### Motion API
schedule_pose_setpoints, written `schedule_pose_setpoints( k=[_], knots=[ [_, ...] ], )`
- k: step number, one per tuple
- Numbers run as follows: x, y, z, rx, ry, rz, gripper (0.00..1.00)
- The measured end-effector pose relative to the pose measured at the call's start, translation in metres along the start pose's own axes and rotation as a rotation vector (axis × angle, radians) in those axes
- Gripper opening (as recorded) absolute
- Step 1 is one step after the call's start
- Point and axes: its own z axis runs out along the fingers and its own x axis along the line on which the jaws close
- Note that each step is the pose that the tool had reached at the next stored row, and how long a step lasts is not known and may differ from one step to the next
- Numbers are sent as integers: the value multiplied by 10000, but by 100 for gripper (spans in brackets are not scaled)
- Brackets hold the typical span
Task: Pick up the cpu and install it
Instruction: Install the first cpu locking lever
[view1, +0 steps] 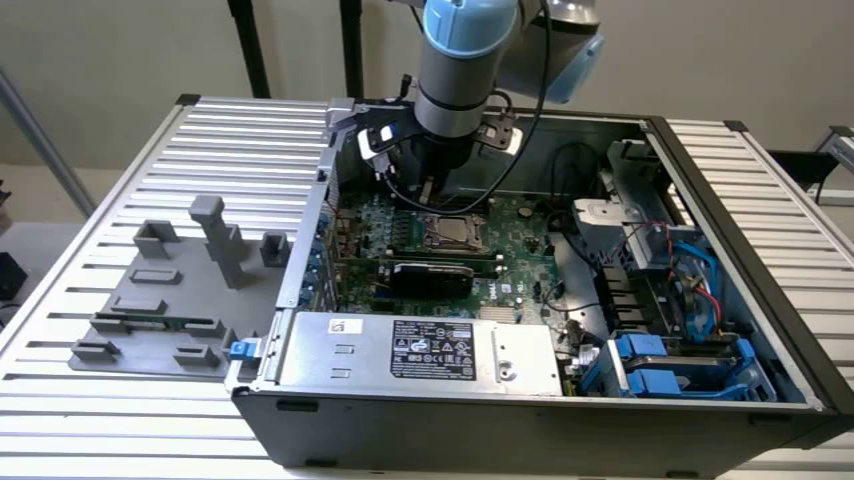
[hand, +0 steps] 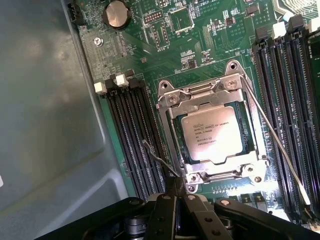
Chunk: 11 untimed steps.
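- The cpu lies flat in its socket on the motherboard, silvery top up, with printed lettering readable across it.
- A metal socket frame surrounds the chip on all sides; its edges overlap the chip's rim, and screws show at the corners.
- A thin metal lever runs along one side of the frame, and a shorter wire hook sticks out on the opposite side.
- The gripper hangs just over the edge of the frame, near one corner of the chip. Its fingers are pressed together with nothing between them, and they do not touch the cpu.
- Dark memory slots flank the socket on one side, and a second bank stands on the other.
- A round coin battery sits farther off on the board.
- In the exterior view the arm reaches straight down into the open computer case, above the far edge of the board.
- A power supply with a white label lies along the case's near edge.
- A grey fixture with upright blocks rests on the slatted table, toward the exterior view's left, well apart from the arm.
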Motion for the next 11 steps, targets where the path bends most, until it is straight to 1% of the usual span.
schedule_pose_setpoints(
  k=[2,4,7,9,11],
  knots=[
    [2,12,5,25,-7,6,11],
    [9,36,6,71,-16,18,11],
    [19,71,7,175,-37,43,11],
    [21,76,7,258,-58,64,11],
    [20,76,8,318,-68,83,11]
  ],
)
